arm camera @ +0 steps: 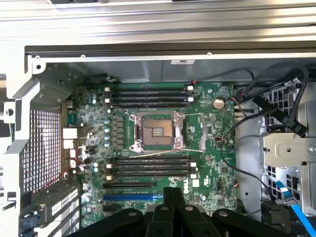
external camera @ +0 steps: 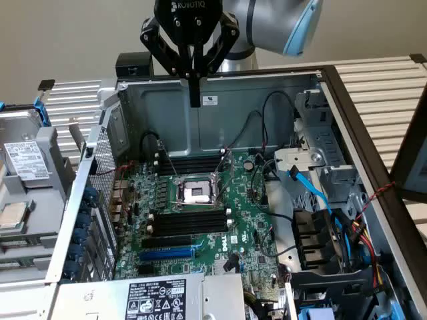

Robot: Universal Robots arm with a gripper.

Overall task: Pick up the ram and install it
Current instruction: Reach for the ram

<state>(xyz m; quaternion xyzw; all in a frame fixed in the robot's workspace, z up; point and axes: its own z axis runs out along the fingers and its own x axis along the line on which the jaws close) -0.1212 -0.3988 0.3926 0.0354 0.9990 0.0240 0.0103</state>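
Lying open on a pale slatted desk (external camera: 380, 87), the grey computer case (external camera: 260, 100) is the biggest thing here, its inside turned up to both cameras. The green motherboard (external camera: 240, 200) covers most of its floor. At the exterior view's right, inside the case, stands a grey metal drive cage (external camera: 320, 167) with black cables looped around it.

The silver arm (external camera: 263, 23) comes in over the case's far wall. Its black jaws hang there pointing straight down, clenched, the fingertips (external camera: 194, 97) pressed together with nothing visible between them. In the wrist view those fingers (arm camera: 168, 197) sit above the edge of the board nearest the camera.

On the board, one bank of long black memory slots (external camera: 190, 163) lies on the far side of the metal-framed processor socket (external camera: 197, 193), and a second bank (external camera: 187, 223) lies on the near side. Beside that second bank, nearer still, runs a blue slot (external camera: 167, 254). A light blue cable (external camera: 310, 190) slants down past the drive cage. A round coin battery (arm camera: 218, 103) sits near the far bank's end.

Where the ram lies I cannot tell; it is not between the jaws.
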